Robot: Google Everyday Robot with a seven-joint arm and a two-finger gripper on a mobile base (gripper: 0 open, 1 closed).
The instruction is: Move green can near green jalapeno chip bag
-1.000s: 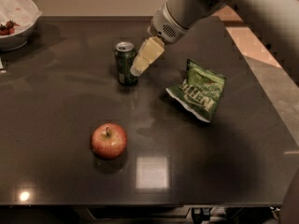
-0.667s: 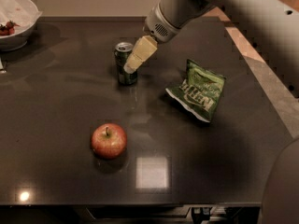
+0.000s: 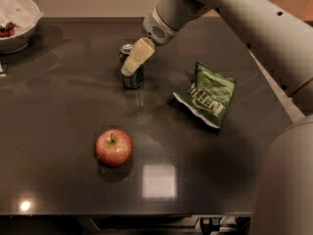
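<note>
The green can (image 3: 134,80) stands upright on the dark table (image 3: 58,106), left of centre towards the back. Its silver top shows at the upper left. My gripper (image 3: 133,62) reaches down from the upper right, and its cream tip lies right over the can's upper half, hiding part of it. I cannot tell whether it grips the can. The green jalapeno chip bag (image 3: 208,94) lies flat to the right of the can, about a can's height away, with white lettering on it.
A red apple (image 3: 113,147) sits in front of the can, nearer the front edge. A white bowl (image 3: 17,21) with red fruit stands at the back left corner. My arm (image 3: 254,28) crosses the upper right.
My gripper has moved left and down from beside the can's right side to over the can itself. The can, the bag and the apple have not moved.
</note>
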